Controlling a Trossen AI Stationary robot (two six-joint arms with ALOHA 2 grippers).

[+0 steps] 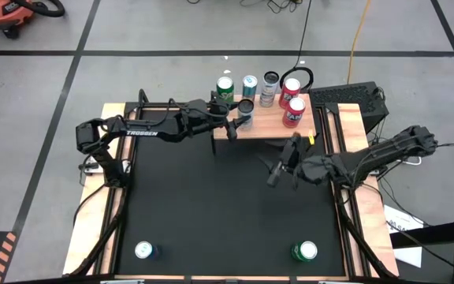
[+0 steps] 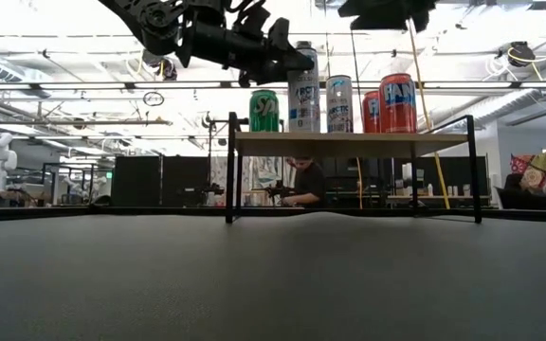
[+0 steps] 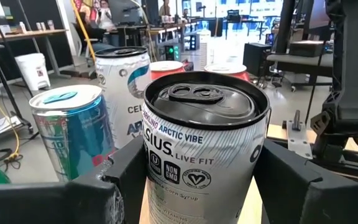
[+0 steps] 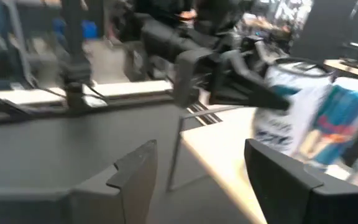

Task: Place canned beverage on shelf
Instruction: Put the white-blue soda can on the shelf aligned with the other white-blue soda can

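- The white Celsius can (image 1: 245, 111) stands upright on the shelf (image 1: 270, 125), at its left front corner, clasped between the fingers of the left pincer (image 1: 239, 115).
- Five more cans line the shelf's rear and right side: green (image 1: 225, 87), teal (image 1: 249, 85), silver (image 1: 269, 87) and two red (image 1: 292, 100).
- The right pincer (image 1: 282, 166) hovers empty over the table (image 1: 211, 205) just before the shelf, fingers parted.
- Two cans (image 1: 303, 252) stand near the table's front edge.

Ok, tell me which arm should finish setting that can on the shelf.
Left. Its gripper is shut on the white can over the shelf; the right gripper is empty, off the shelf.
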